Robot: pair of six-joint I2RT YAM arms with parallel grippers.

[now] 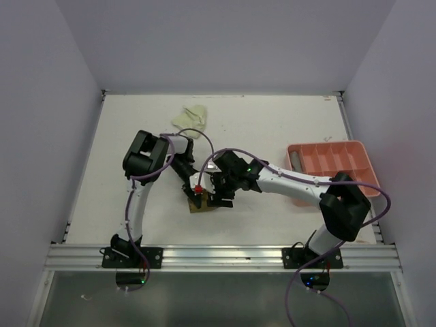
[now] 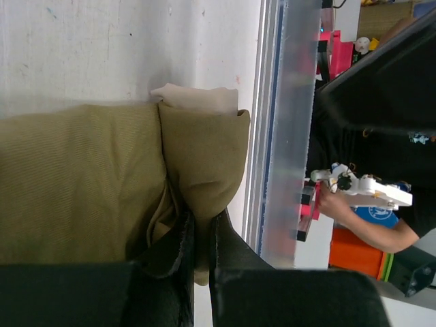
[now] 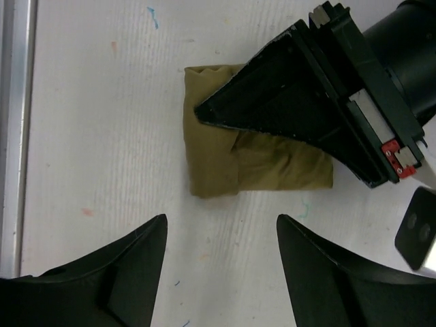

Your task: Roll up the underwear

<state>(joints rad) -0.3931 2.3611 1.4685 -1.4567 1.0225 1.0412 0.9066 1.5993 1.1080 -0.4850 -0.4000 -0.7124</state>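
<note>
An olive-tan underwear (image 1: 199, 206) lies folded into a small block on the white table near the front middle. In the left wrist view its folded edge (image 2: 197, 157) runs up between my fingers, and my left gripper (image 2: 202, 228) is shut on that fold. The right wrist view shows the same cloth (image 3: 214, 160) with the left gripper (image 3: 204, 111) pinching its far side. My right gripper (image 3: 221, 223) hangs open just short of the cloth's near edge, with only bare table between its fingers. A pale yellow-green underwear (image 1: 189, 118) lies crumpled at the back.
A salmon-pink compartment tray (image 1: 354, 151) sits at the right edge with a grey roll (image 1: 296, 160) in its left slot. The aluminium front rail (image 2: 289, 129) runs close beside the olive cloth. Both arms crowd together over the table's middle.
</note>
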